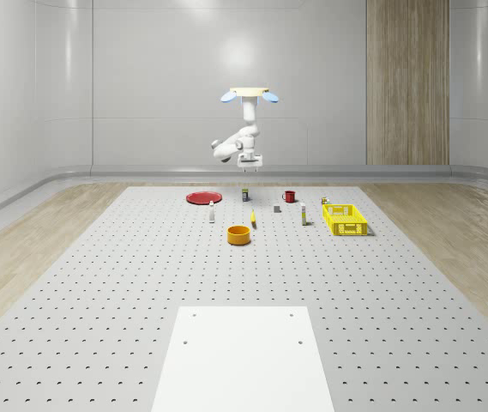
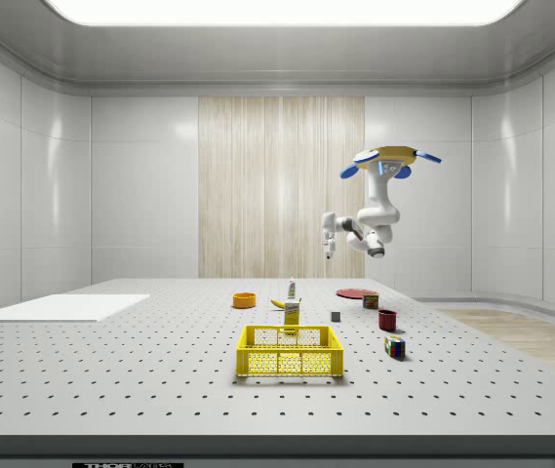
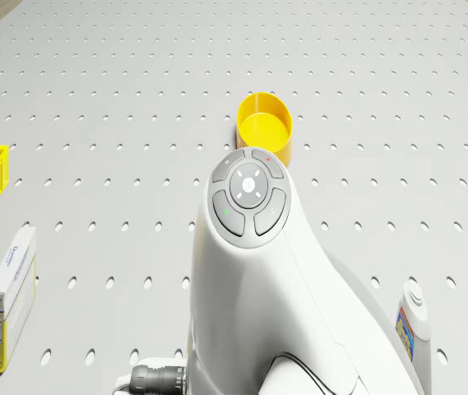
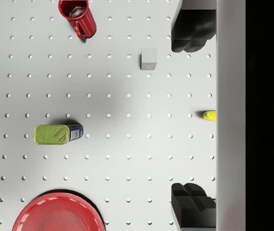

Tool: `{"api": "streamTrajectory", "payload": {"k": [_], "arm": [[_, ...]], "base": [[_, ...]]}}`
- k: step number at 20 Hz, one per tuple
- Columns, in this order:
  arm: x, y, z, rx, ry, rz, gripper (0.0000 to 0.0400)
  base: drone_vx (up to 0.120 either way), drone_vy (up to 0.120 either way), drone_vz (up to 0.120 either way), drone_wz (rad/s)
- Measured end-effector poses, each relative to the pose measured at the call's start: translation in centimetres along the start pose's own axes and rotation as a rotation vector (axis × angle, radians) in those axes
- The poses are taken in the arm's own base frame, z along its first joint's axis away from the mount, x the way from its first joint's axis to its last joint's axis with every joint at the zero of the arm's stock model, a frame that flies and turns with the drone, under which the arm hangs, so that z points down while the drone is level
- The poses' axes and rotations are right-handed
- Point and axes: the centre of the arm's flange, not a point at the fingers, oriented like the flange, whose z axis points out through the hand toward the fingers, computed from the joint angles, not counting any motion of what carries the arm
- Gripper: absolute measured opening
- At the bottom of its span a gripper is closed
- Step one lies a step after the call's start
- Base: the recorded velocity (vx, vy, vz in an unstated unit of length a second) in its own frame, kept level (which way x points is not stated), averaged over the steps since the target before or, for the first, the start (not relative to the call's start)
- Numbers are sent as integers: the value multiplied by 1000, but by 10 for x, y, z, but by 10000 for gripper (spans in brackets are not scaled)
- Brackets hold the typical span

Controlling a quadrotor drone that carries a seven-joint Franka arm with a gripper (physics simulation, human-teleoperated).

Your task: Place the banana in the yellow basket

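Yellow-skinned and lying flat on the grey perforated worktop (image 1: 98,283): banana (image 1: 253,220), just beyond the yellow bowl (image 1: 239,234) and a little to its right in the whole-scene view, outside the yellow basket (image 1: 345,219) and well apart from it. Seen from the side as a small curve between the bowl and an upright carton (image 2: 292,312). Hovering high over the far part of the worktop: drone (image 1: 250,94), roughly above the tin can (image 1: 245,195) and the red plate (image 1: 202,197), resting on nothing. Hanging beneath it, folded at the elbow: white arm (image 1: 235,144), with the claw (image 1: 250,163) pointing straight down, well clear of everything below. Spread wide apart in the wrist view: both black fingers (image 4: 193,31), gripping nothing, bare worktop under the gap. Peeking out past the claw's body there, level with the gap: one tip of the banana. Scattered below the wrist camera: red mug (image 4: 78,18), small grey cube (image 4: 149,58), the green-topped can standing upright, part of the red plate. Standing on the whole-scene view's right, beside the basket: the carton and a multicoloured cube (image 2: 394,345). Upright between the plate and the bowl: small white bottle (image 1: 212,215). Nearest the whole-scene camera: flat white panel (image 1: 244,356) on the worktop. In the drone view, past the arm's button-topped link: the bowl, one corner of the basket, the carton, the bottle.
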Motion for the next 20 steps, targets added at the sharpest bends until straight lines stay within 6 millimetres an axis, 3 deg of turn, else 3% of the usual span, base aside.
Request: {"api": "streamTrajectory", "payload": {"k": [9,13,20], "arm": [[-2,-2,0,-21,23,-1,400],[-2,-2,0,-24,25,-1,400],[-3,-3,0,-25,27,-1,400]], "base": [[120,0,-120,0],[120,50,-10,0],[120,0,-120,0]]}}
